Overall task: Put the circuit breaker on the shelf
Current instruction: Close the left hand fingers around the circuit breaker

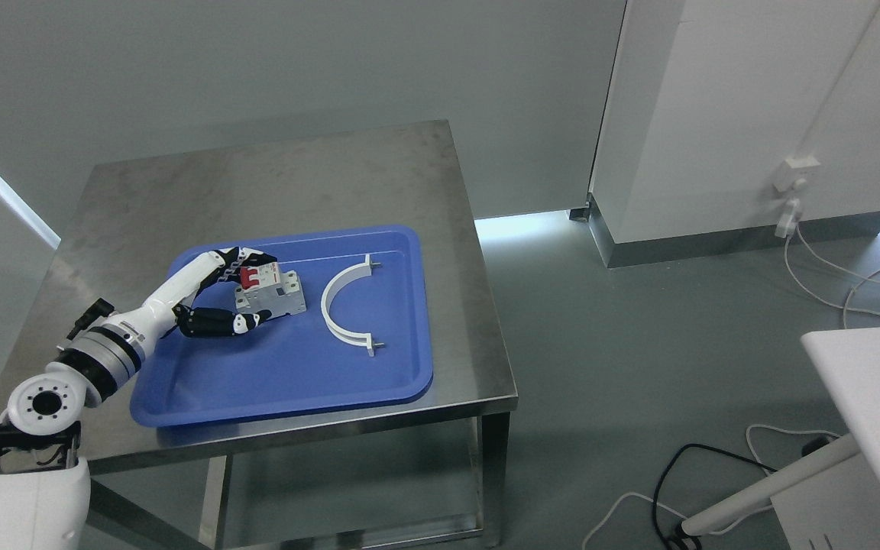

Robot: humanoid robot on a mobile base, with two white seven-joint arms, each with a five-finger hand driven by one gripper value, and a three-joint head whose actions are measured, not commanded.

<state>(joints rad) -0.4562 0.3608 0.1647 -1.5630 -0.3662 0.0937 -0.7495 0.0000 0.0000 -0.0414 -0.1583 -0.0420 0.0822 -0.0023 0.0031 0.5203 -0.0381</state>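
A white circuit breaker point(278, 292) with red switches lies in the blue tray point(272, 382) on the steel table point(257, 183). My left hand point(245, 294) reaches in from the lower left and wraps the breaker's left end. The black fingers point(250, 258) curl over its top by the red switches and the thumb point(222, 323) presses its lower side. The breaker still rests on the tray floor. My right arm is out of view.
A white half-ring bracket point(342, 309) lies in the tray just right of the breaker. The table's right edge point(486, 305) drops to the grey floor. A white surface point(875, 382) and cables point(715, 473) are at the lower right.
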